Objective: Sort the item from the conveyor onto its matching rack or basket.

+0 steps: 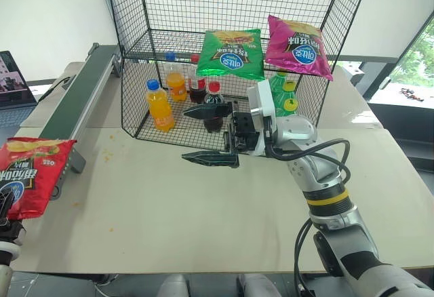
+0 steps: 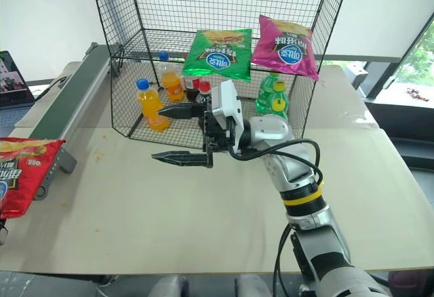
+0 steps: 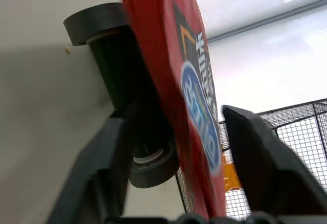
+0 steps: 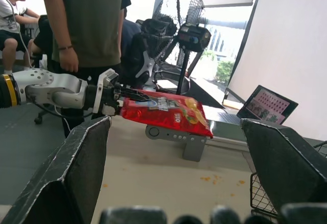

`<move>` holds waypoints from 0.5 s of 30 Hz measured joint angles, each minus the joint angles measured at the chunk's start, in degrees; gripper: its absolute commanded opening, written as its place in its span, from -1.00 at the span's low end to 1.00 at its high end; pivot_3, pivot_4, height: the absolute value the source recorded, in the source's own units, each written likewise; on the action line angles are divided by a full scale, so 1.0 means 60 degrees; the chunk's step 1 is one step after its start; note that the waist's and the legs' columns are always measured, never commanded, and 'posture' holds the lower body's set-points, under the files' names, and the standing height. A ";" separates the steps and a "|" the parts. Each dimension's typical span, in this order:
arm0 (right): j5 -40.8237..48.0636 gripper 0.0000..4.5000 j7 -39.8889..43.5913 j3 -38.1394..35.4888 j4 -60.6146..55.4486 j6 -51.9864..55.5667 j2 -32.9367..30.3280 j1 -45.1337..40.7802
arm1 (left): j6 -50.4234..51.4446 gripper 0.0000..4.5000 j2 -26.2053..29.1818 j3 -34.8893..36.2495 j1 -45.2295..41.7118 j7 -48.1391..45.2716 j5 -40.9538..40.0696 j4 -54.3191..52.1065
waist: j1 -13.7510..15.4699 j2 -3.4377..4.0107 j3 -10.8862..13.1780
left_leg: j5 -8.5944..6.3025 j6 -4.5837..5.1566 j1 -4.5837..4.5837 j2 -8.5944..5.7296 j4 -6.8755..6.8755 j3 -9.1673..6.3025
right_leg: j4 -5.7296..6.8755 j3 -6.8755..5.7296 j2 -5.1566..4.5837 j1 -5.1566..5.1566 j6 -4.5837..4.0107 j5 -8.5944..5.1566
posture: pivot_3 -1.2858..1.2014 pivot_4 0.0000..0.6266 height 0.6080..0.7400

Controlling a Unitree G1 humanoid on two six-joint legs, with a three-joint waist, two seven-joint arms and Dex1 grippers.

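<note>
Black wire-mesh rack (image 1: 237, 12) stands at the far side of the beige table (image 1: 203, 209), several grid tiers. Conveyor (image 1: 81, 93), dark green belt in a grey frame, runs along my left edge of the table, its near end just under the red bag. A person in a dark shirt (image 4: 84, 24) stands behind my left arm in the right wrist view, another is seated further back, and there's a standing fan (image 4: 186, 19) and a laptop (image 4: 268, 104) near the belt's side. On the rack's middle tier: green chip bag (image 1: 232, 53) and magenta chip bag (image 1: 296, 46), side by side, both with a round blue logo and white lettering I can't read. Bottom tier holds bottles: two orange drinks with blue caps (image 1: 159, 106), dark cola bottles with red caps (image 1: 213, 100), and green bottles with yellow caps (image 1: 285, 93) under the magenta bag. The item, red chip bag (image 1: 30, 175), is still on the near end of the belt, at my near left. Blue round logo with white script on it; the script looks like a brand name but I can't make it out, plus a small line of white characters. My left gripper (image 3: 173, 147) has the bag between its fingers, still closing on its near edge. My right gripper (image 1: 210, 134) hangs mid-table in front of the rack, pointing to my left, jaws wide apart, nothing in them.
</note>
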 measured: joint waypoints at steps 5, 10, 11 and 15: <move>0.0001 1.00 -0.0007 0.0000 0.0000 0.0000 0.0012 0.0000 | 0.0000 -0.97 -0.0001 0.0024 -0.0001 -0.0025 0.0001 0.0000 | -0.0003 0.0000 0.0000 | 0.0000 -0.0001 0.0000 0.0000 -0.0007 0.0000 | 0.0000 0.0000 0.0000 -0.0002 0.0000 0.0000 | 0.03 -0.52 1.00; 0.0001 1.00 -0.0155 -0.0014 -0.0044 0.0002 0.0013 0.0010 | 0.0015 -0.97 0.0006 0.0048 0.0043 0.0003 -0.0013 -0.0080 | -0.0002 0.0000 0.0000 | 0.0001 -0.0001 -0.0002 0.0000 -0.0009 -0.0002 | -0.0001 0.0000 0.0000 -0.0004 -0.0001 -0.0001 | 0.03 -0.52 1.00; 0.0001 1.00 -0.0257 -0.0035 -0.0101 0.0006 0.0015 0.0029 | 0.0051 -0.97 0.0041 0.0048 0.0056 0.0029 -0.0036 -0.0203 | 0.0002 -0.0001 0.0000 | 0.0001 -0.0002 -0.0004 0.0001 -0.0009 -0.0002 | -0.0001 -0.0001 0.0000 -0.0006 -0.0001 -0.0001 | 0.03 -0.52 1.00; 0.0003 1.00 -0.0836 -0.0177 -0.0471 0.0148 -0.0022 0.0193 | 0.0435 -0.97 0.0785 0.0043 0.0144 0.0063 -0.0511 -0.1600 | 0.0047 0.0000 0.0007 | 0.0010 -0.0019 -0.0021 0.0000 -0.0009 -0.0024 | -0.0002 -0.0017 -0.0005 -0.0010 -0.0002 -0.0001 | 0.03 -0.52 1.00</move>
